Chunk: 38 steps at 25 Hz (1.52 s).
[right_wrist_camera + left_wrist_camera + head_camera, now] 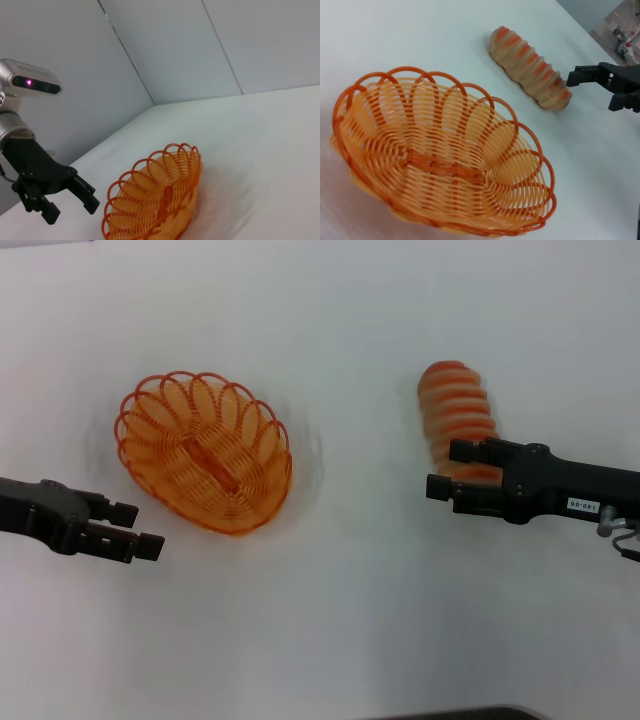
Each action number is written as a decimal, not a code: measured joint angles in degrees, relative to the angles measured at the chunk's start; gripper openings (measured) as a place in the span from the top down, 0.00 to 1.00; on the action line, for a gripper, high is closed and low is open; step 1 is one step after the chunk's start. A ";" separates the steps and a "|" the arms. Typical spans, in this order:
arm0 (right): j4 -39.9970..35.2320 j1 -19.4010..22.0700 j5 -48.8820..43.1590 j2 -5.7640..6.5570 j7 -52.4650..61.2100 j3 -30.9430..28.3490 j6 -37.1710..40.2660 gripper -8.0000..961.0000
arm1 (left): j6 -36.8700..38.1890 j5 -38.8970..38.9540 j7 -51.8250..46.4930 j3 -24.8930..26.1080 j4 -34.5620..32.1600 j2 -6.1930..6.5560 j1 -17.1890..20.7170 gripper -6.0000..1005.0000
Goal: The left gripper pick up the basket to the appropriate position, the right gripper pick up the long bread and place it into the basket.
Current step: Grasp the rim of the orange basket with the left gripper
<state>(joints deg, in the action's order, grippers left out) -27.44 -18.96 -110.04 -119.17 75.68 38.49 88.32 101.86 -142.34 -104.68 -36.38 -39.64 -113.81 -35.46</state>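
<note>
The orange wire basket (168, 418) stands empty on the white table, left of centre. My left gripper (138, 528) is open, just in front and to the left of the basket, not touching it. The long bread (452, 405), ridged in orange and cream, lies on the table at the right. My right gripper (448, 469), with a white label on its arm, is open at the bread's near end, one finger over the loaf. The left wrist view shows the basket (380, 120), the bread (530, 67) and the right gripper (595, 90). The right wrist view shows the basket (145, 192) and the left gripper (71, 204).
The white table (350, 620) is bare between the basket and the bread. A grey wall (200, 45) rises behind the table's far edge. A dark edge (470, 713) shows at the table's front.
</note>
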 joint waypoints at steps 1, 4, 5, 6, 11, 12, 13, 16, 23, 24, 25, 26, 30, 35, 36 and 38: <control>0.01 0.00 0.00 0.00 0.00 0.01 0.00 0.09 | 0.00 -0.02 0.00 0.00 0.00 0.00 -0.03 0.16; 0.02 -0.02 0.00 0.00 0.00 0.01 0.00 0.09 | 0.02 -0.01 0.00 0.00 0.00 0.00 -0.05 0.17; 0.02 -0.03 0.00 0.00 0.00 0.01 0.00 0.09 | 0.02 -0.01 0.00 0.00 0.00 0.00 -0.05 0.17; 0.02 -0.03 0.00 0.00 0.00 0.01 0.00 0.09 | 0.01 -0.01 0.00 0.00 0.00 0.00 -0.05 0.17; 0.02 -0.03 0.01 0.00 0.00 0.01 0.00 0.09 | -0.13 0.17 -0.03 0.15 -0.02 0.00 -0.08 0.18; 0.02 -0.03 0.00 0.00 0.00 0.01 0.00 0.09 | -0.17 0.37 -0.05 0.35 -0.13 -0.01 -0.15 0.18; 0.02 -0.03 0.01 -0.01 -0.01 0.01 -0.01 0.09 | -0.24 0.60 -0.13 0.81 -0.39 -0.03 -0.31 0.18; 0.02 -0.09 0.01 -0.06 -0.19 0.01 -0.04 0.09 | -1.03 0.89 -2.06 2.09 -2.23 0.15 -1.16 0.18; 0.11 -0.15 0.10 -0.09 -1.12 -0.37 -0.09 0.10 | -2.55 0.78 -8.84 2.30 -7.44 2.41 -6.66 0.19; 0.19 -0.08 0.15 -0.09 -1.29 -0.44 -0.12 0.10 | -3.23 0.60 -9.66 1.99 -7.70 2.50 -7.67 0.20; 0.25 -0.01 0.24 -0.09 -1.44 -0.49 -0.14 0.10 | -3.76 0.53 -10.30 1.73 -7.84 2.54 -8.49 0.20; 0.29 0.05 0.29 -0.09 -1.53 -0.53 -0.15 0.10 | -4.73 0.39 -11.32 1.04 -7.88 2.56 -9.50 0.20; 0.42 0.12 0.42 -0.10 -2.08 -0.84 -0.18 0.10 | -10.36 -0.86 -16.34 -4.47 -8.40 2.33 -12.14 0.20; 0.80 -0.15 0.45 -0.08 -2.72 -1.64 -0.19 0.10 | -17.24 -2.77 -22.57 -11.37 -9.64 1.42 -13.48 0.21; 0.81 -0.20 0.45 -0.08 -2.78 -1.81 -0.21 0.10 | -18.13 -3.61 -23.64 -12.35 -9.58 1.37 -13.92 0.21; 0.81 -0.36 0.45 -0.07 -2.84 -2.08 -0.26 0.10 | -19.68 -6.40 -25.62 -14.63 -9.36 0.95 -14.63 0.22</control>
<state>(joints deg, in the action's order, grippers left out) -26.63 -19.31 -109.59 -119.25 72.84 36.41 88.06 82.18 -148.74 -130.29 -51.02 -49.00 -112.87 -50.09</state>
